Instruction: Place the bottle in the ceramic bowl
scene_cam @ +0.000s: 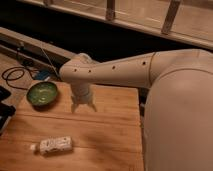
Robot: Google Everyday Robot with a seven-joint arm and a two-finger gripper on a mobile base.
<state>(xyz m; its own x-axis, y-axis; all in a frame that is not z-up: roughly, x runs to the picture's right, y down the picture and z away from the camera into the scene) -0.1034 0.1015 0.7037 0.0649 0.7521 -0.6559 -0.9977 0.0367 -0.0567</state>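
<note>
Ceramic bowl (42, 93) near the left rear edge of the bench (111, 131). Bottle (55, 145) lies on its side near the front edge, with open boards around it. Hand (83, 106) hangs mid-bench, fingers apart and empty, bottle well apart to its front-left.

One white robot arm (125, 67) enters from the right, with one gripper (83, 106) at the centre of the frame. One wooden table (110, 135) carries one green ceramic bowl (42, 93) at centre left and one small white bottle (55, 145) at lower left. One black cable (14, 75) loops at far left.
</note>
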